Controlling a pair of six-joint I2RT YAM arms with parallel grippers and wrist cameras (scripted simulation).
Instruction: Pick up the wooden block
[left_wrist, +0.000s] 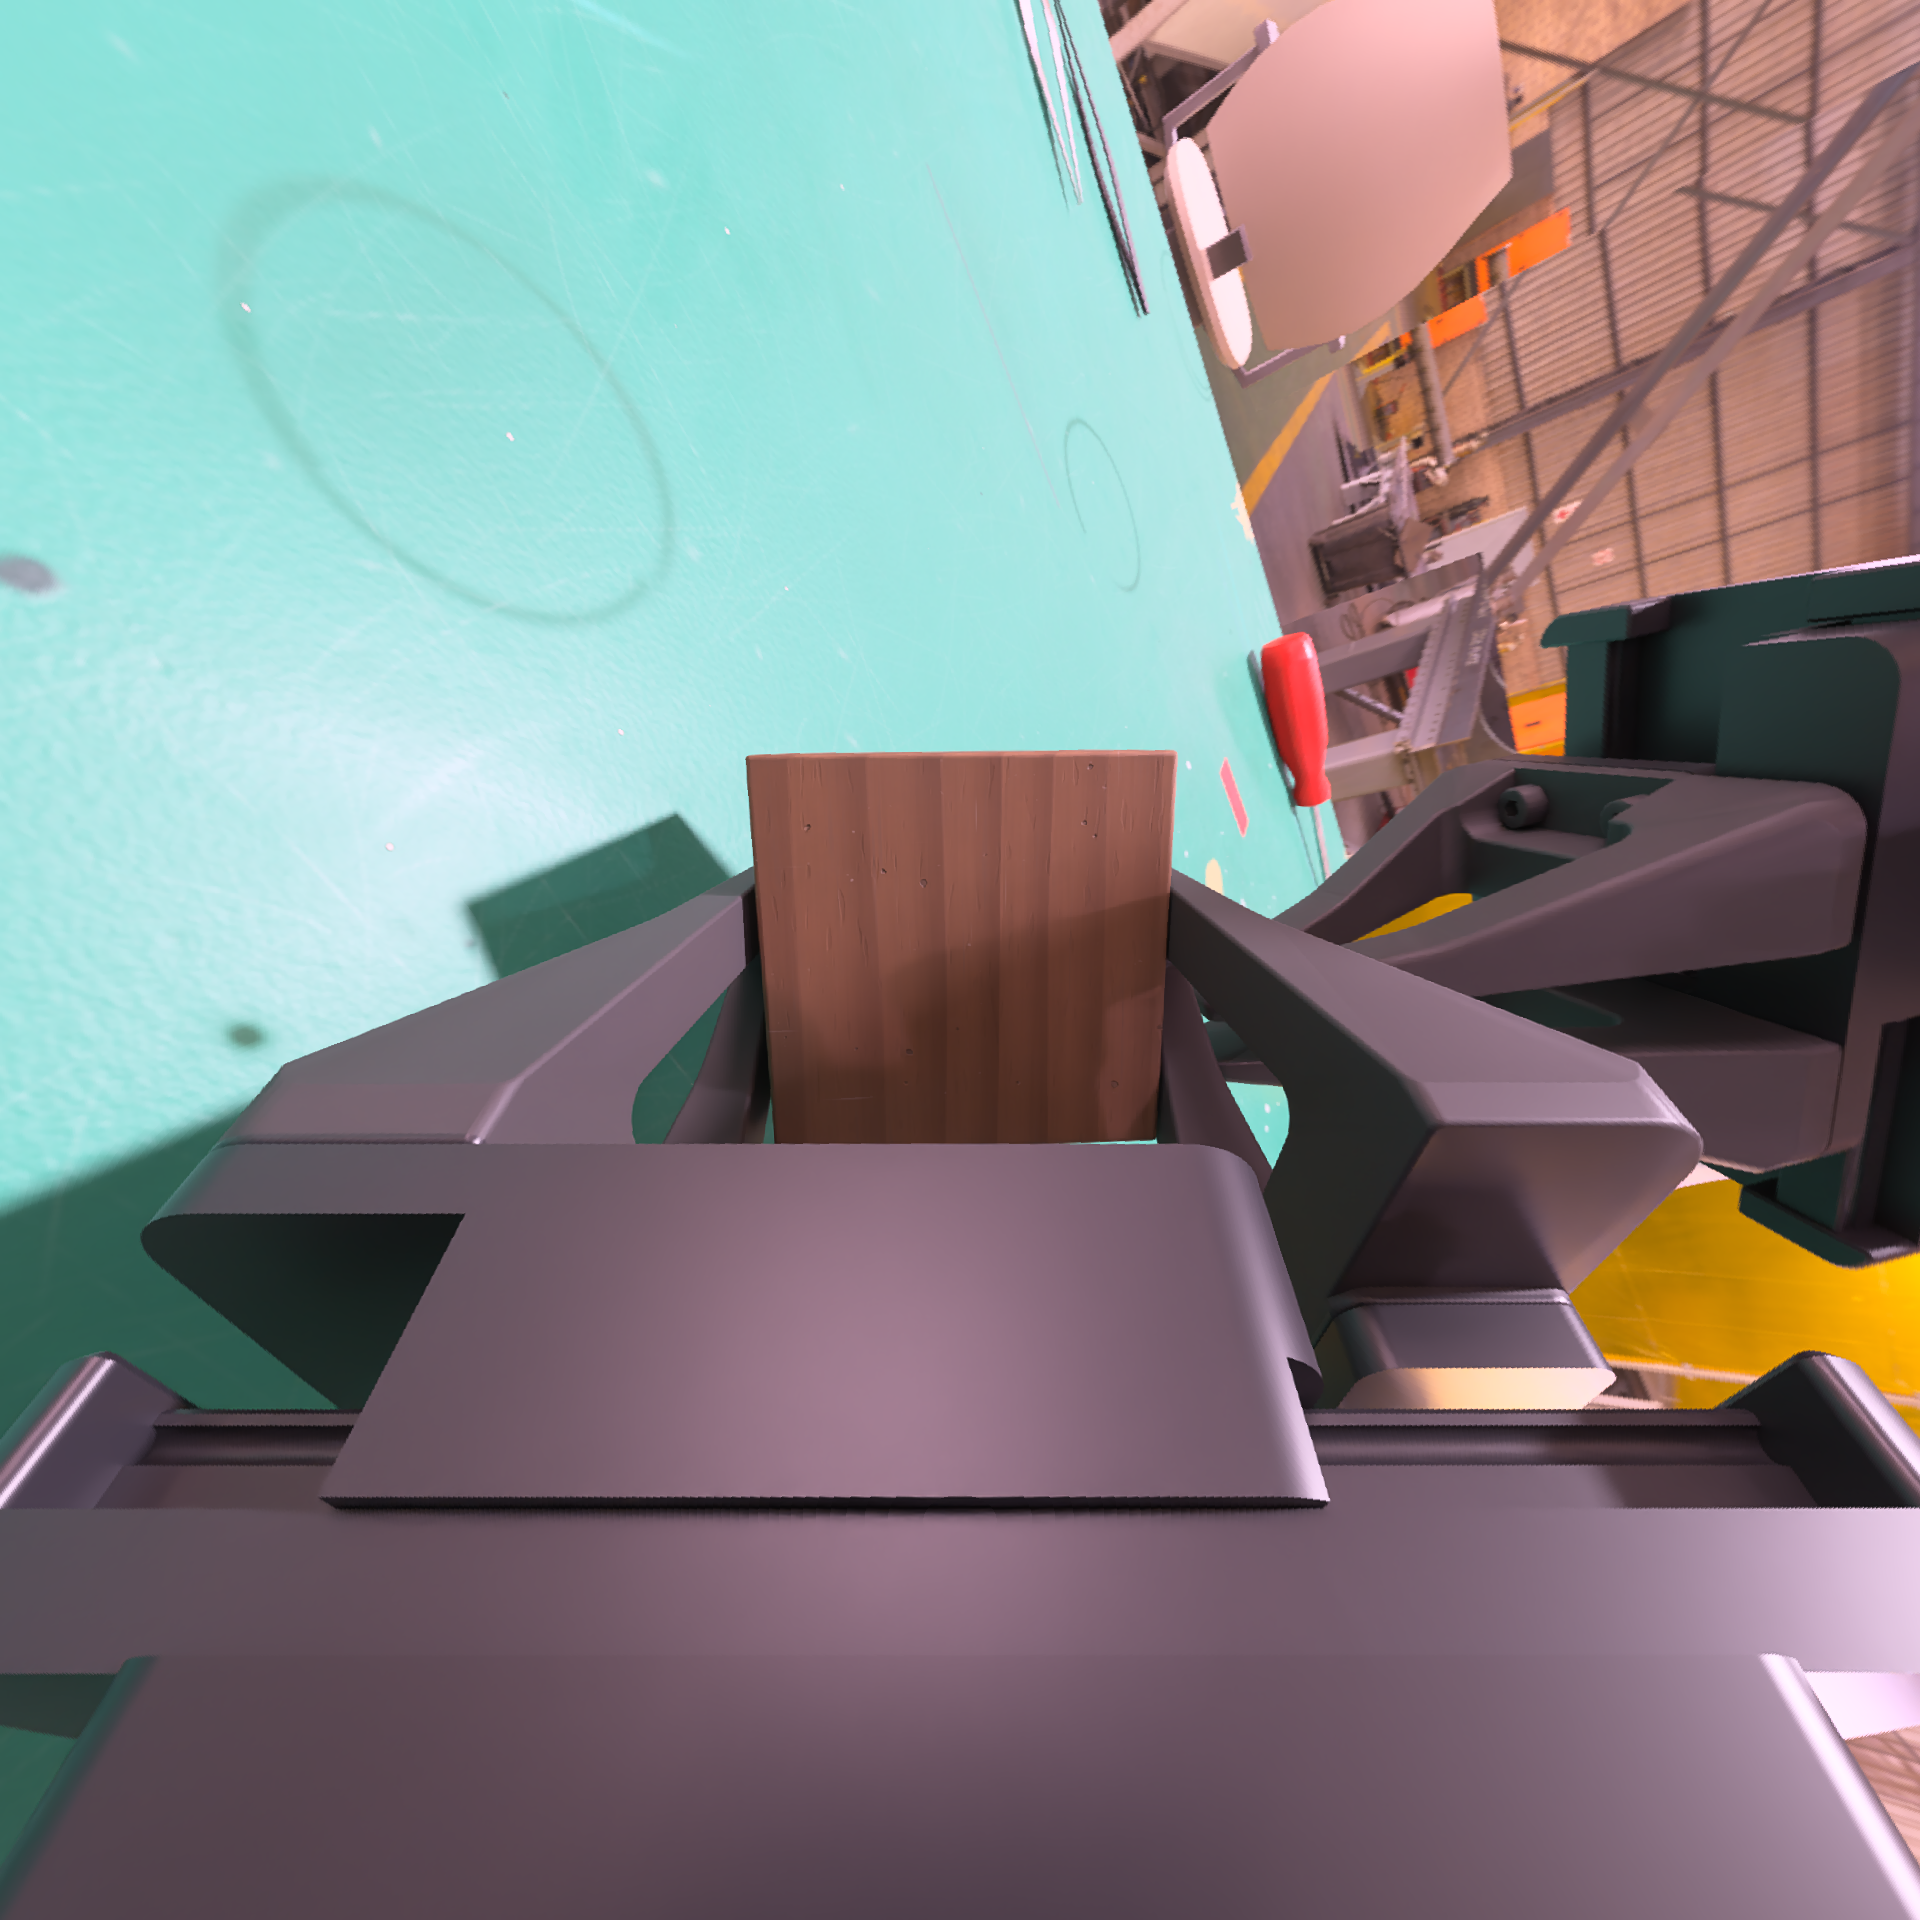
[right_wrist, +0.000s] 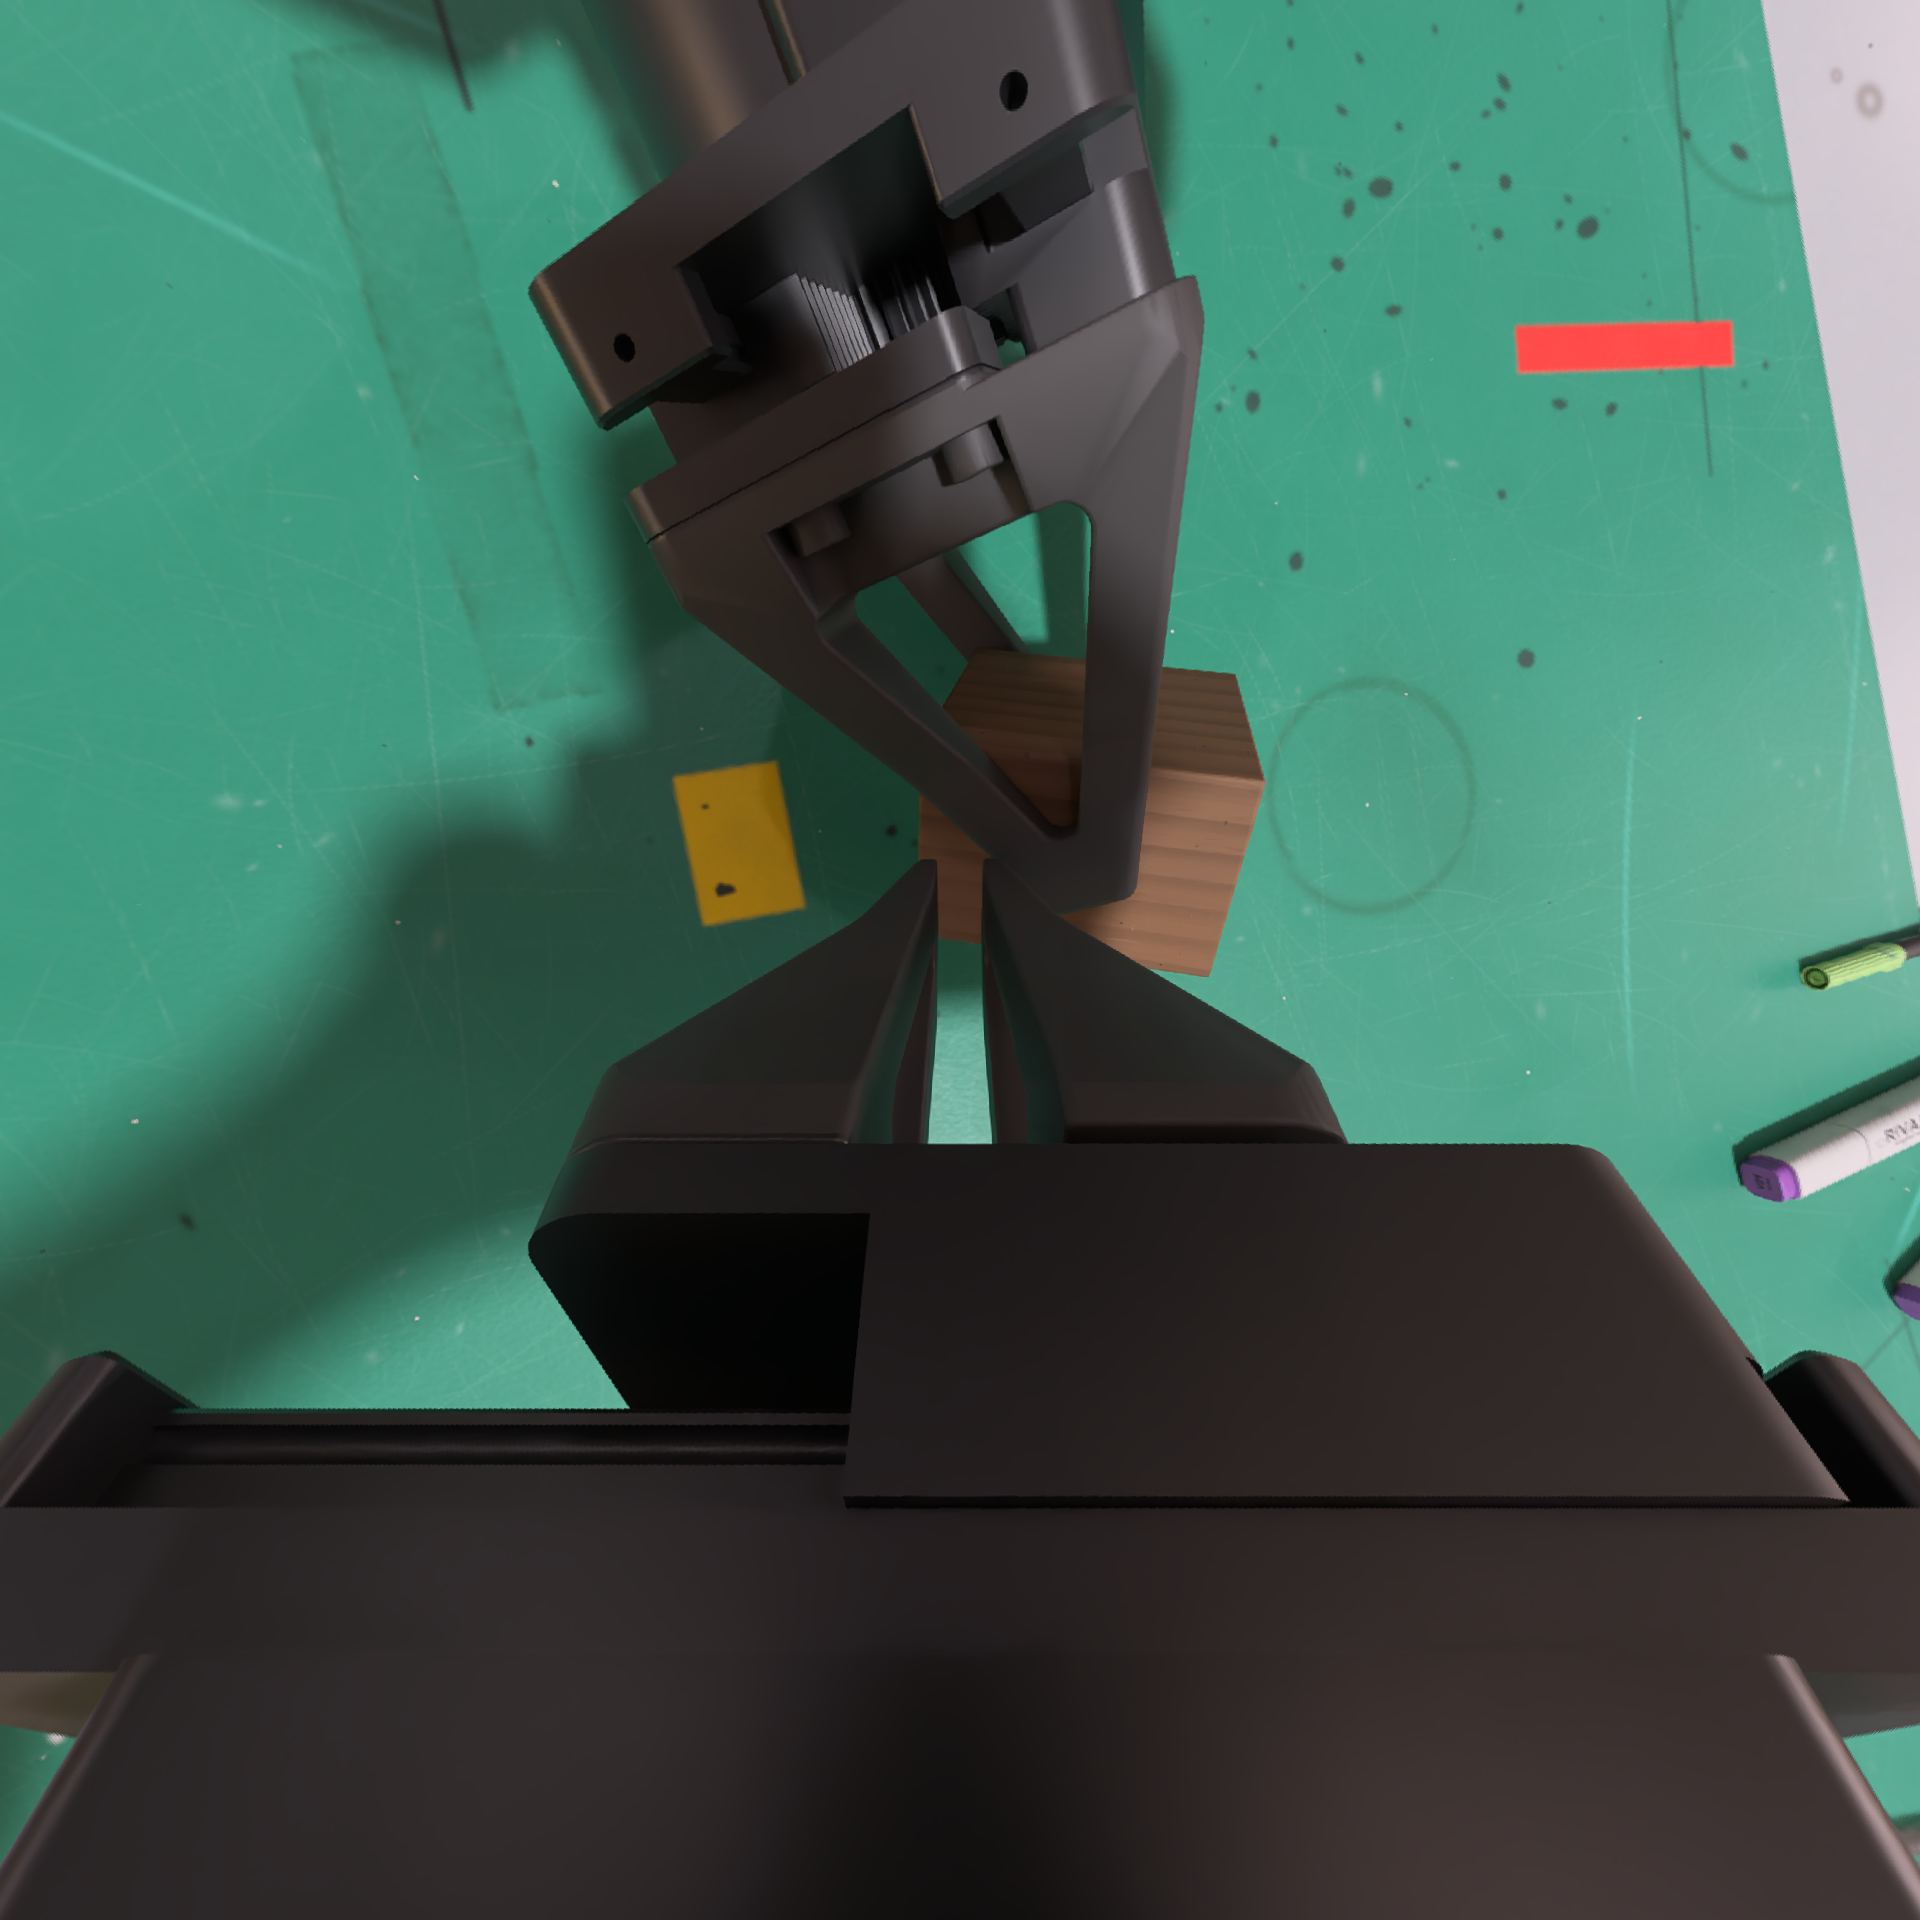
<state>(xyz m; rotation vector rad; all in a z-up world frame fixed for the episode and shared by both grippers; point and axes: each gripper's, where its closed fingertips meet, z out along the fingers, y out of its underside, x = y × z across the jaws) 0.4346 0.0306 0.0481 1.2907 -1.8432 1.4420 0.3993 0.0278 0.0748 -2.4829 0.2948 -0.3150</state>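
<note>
The wooden block is a brown cube with vertical grain. My left gripper is shut on it, one finger pressed on each side. Its shadow falls apart from it on the green mat, so it hangs above the mat. In the right wrist view the block shows from above, held by the left gripper. My right gripper hovers just above and beside it, fingers nearly together with nothing between them. It also shows at the right of the left wrist view.
A red-handled screwdriver lies near the mat's edge. A yellow patch and a red strip mark the mat. A purple-capped marker and a green pen lie at the right. A pale panel stands beyond the table.
</note>
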